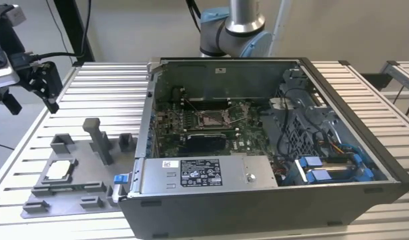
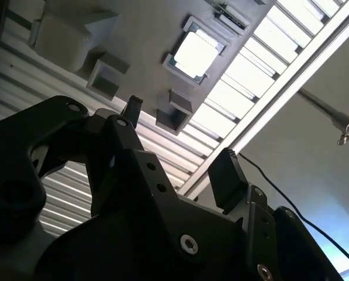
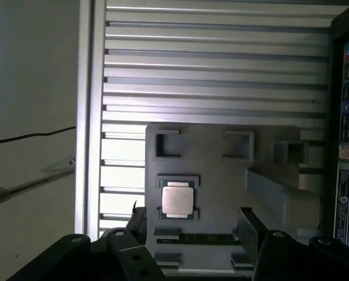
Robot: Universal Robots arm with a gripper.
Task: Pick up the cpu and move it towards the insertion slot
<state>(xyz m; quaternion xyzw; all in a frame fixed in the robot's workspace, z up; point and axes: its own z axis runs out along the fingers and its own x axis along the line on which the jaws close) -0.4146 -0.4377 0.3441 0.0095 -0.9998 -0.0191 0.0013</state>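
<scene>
**Cpu not yet lifted; pincer open over the fixture**

Pincer (image 3: 192, 227): fingers apart, nothing between them, hanging clear above the bench (image 1: 104, 85). Cpu (image 3: 177, 199) lies flat in its seat on the grey fixture plate (image 3: 215, 181), beneath the pincer and untouched. Further off, toward the exterior view's right, stands the open computer case (image 1: 271, 205). The insertion slot (image 1: 210, 118) sits on the green board inside it, well apart from the cpu. Judgement: task at its start. Grasp, lift and carry to the slot all remain.

light: bright, even | glare: cpu (image 2: 194, 54) washed white | shadow: hand (image 2: 179, 130) silhouetted
</scene>
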